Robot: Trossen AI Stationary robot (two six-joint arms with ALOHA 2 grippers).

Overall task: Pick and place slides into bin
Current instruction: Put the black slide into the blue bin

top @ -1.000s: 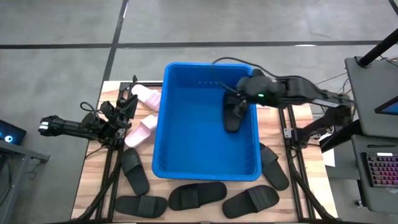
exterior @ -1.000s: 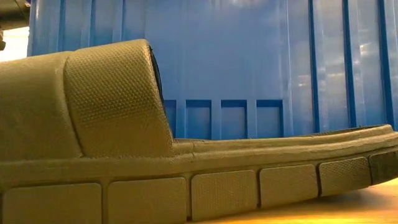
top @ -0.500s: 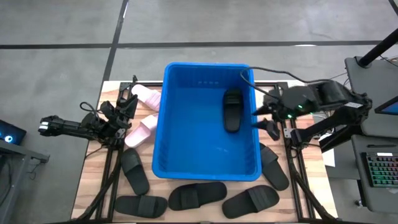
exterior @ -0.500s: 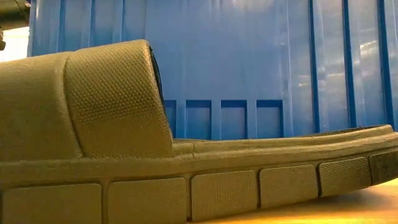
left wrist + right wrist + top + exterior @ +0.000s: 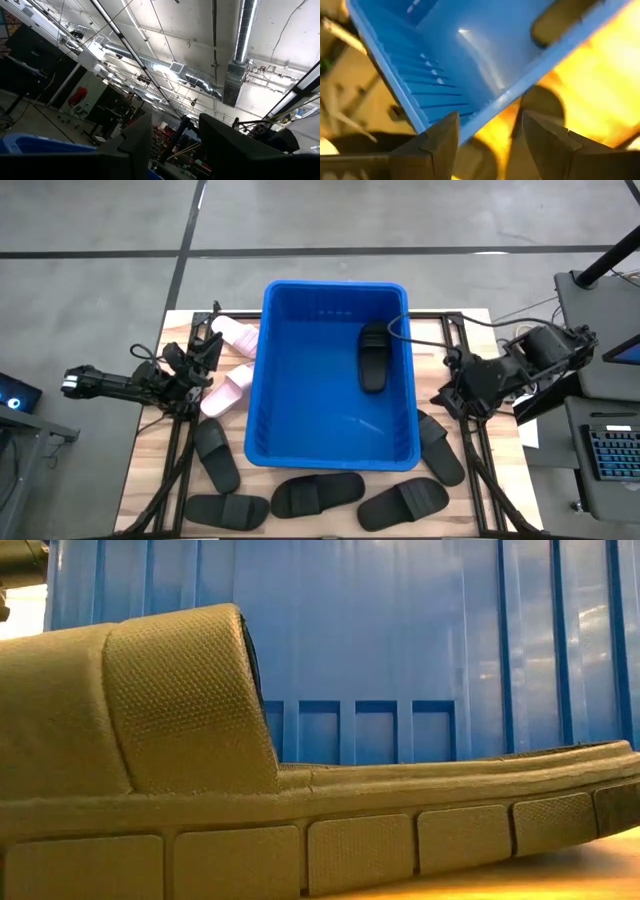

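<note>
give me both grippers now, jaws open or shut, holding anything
Left gripper: jaws open, empty, parked at the table's left edge.
Right gripper: jaws open, empty, outside the bin's right wall; one black slide lies inside.

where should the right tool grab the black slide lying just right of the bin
Grab the black slide across its wide strap, coming straight down from above. It lies flat on the table, close beside the blue bin, so a side approach is cramped. The strap is the only raised part the right tool, now open and empty high above it, can close across.
</note>
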